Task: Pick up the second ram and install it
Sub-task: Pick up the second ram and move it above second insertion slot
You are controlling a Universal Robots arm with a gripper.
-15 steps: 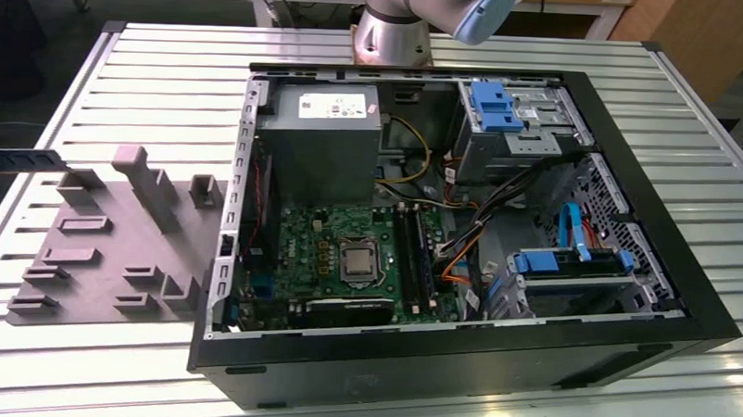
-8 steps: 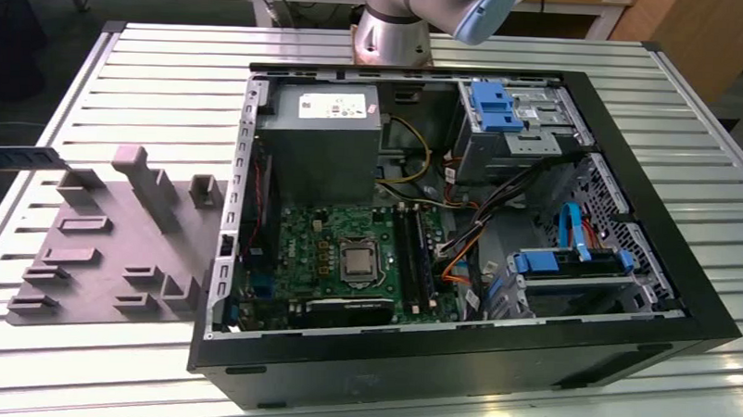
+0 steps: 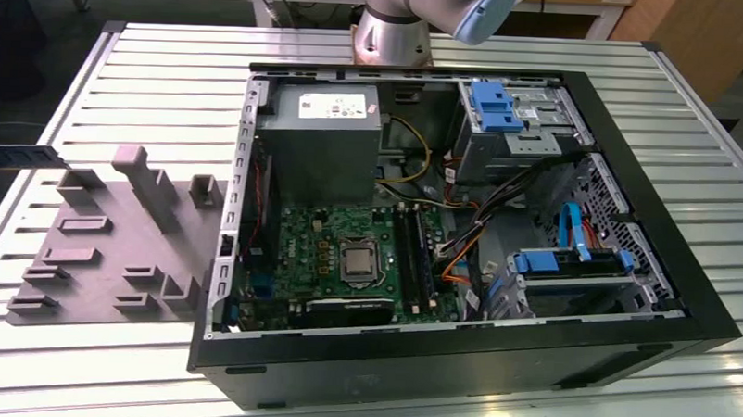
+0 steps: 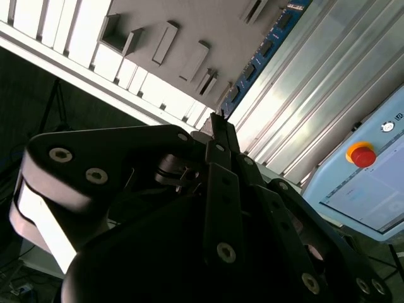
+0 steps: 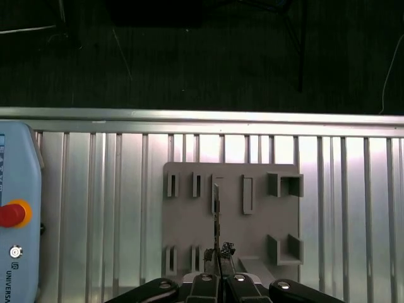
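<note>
Worktop [image 3: 142,61] is slatted aluminium, lit bright, and beyond its edge the floor [image 5: 189,57] is dark with a few loose cables. Wooden furniture sits along the far side in the exterior view. An open black PC case [image 3: 465,369] lies on its side, taking up most of the worktop, with the green motherboard [image 3: 308,253] facing up. Grey holder plate [image 3: 98,255] with its blocks sits just beside the case, on the exterior view's left. The pendant [image 5: 19,208] with its red button [image 5: 11,214] lies on the slats, well apart from the plate. Pincer [image 5: 219,265] is closed on the ram [image 5: 216,214] and grips one end, and the rest sticks out past the fingertips. In the first wrist view the ram is edge-on, a thin line over the plate. In the second wrist view its flat face with the chip row shows [image 4: 265,47], running away from the pincer [image 4: 218,123]. In the exterior view the ram [image 3: 21,156] is at the far left edge, roughly level and over the worktop's left rim, left of the plate's blocks. It's cut off by the frame there. The gripped end is hidden behind the fingers in both wrist views. The ram clears the plate. The arm [image 3: 396,29] is cropped at the top of the exterior view, so just the base and one joint show. The pendant is cropped in both wrist views. The board's ram slots are dark but can be made out in the exterior view.
</note>
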